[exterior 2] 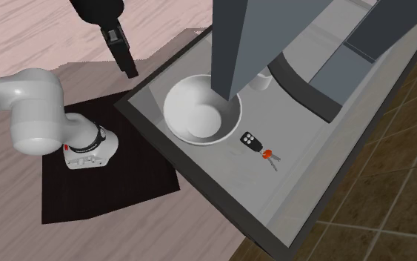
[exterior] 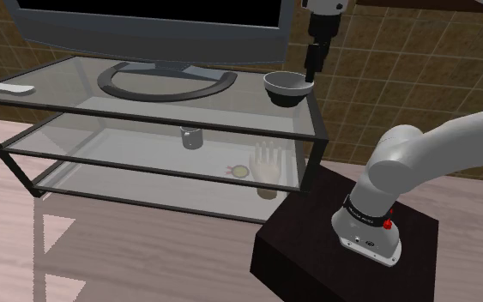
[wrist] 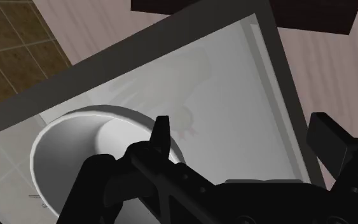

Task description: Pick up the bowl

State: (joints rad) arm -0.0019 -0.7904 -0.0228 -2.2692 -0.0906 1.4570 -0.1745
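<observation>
Wrist view shows the hand spread wide, the white bowl just beneath it, rim under one finger

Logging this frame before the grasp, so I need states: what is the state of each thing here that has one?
White round bowl: upright, empty, on the top glass shelf, not held.
Black two-finger gripper: open, over the bowl's edge, holding nothing.
Small grey cup: upright, below the top shelf.
Pale hand-shaped model: standing, fingers up, below the top shelf.
White remote: lying flat, top shelf.
</observation>
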